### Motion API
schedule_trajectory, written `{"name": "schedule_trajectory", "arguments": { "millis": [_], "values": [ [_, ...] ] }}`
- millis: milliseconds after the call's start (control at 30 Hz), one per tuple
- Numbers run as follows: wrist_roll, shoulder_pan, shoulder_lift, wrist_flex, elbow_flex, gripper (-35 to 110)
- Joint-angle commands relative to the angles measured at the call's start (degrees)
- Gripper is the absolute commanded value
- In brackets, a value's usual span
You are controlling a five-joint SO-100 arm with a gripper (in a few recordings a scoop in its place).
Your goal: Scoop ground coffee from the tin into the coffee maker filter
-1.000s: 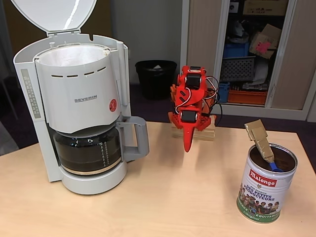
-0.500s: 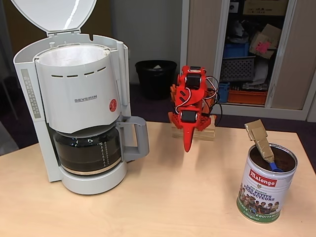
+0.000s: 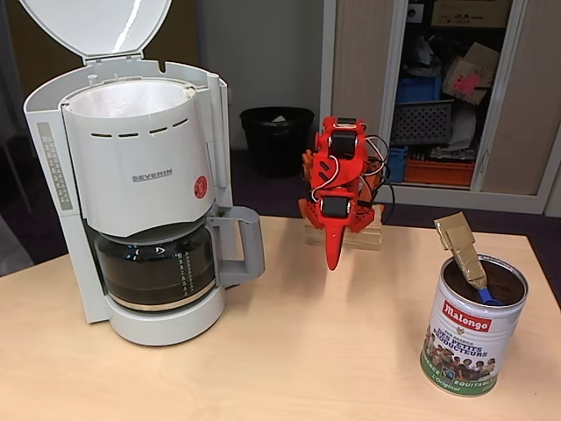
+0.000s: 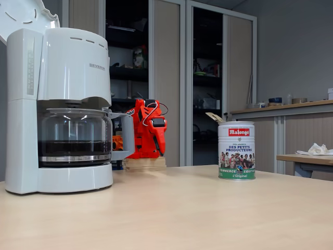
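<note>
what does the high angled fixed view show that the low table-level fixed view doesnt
Only the high fixed view looks down into things: the white paper filter in the coffee maker's basket, the ground coffee inside the tin, the scoop's blue handle there, and a black waste bin behind the table.

Only the low fixed view shows a side counter and a white cloth at right.

Both fixed views show the coffee maker, its carafe holding dark liquid, the tin, and the folded red arm on its wooden block.

No visible change since earlier.
</note>
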Motion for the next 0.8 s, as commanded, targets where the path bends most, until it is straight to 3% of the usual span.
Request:
{"name": "schedule_trajectory", "arguments": {
  "millis": [0,200,333,400,533,667,733,767],
  "values": [
    [-0.7,-2.72,0.0,0.7,0.35,0],
    [-13.54,-5.19,-0.18,0.35,0.35,0],
    [0.44,-6.77,-0.09,-7.47,0.18,0],
    [0.26,-8.79,0.09,-10.81,-1.41,0],
    [-1.58,-15.12,0.09,-7.65,-8.79,0],
    [10.99,-16.52,0.26,-8.26,-14.68,0],
    [8.88,-18.63,0.18,-7.91,-16.26,0],
    [8.26,-20.04,0.09,-7.29,-16.96,7]
  ]
}}
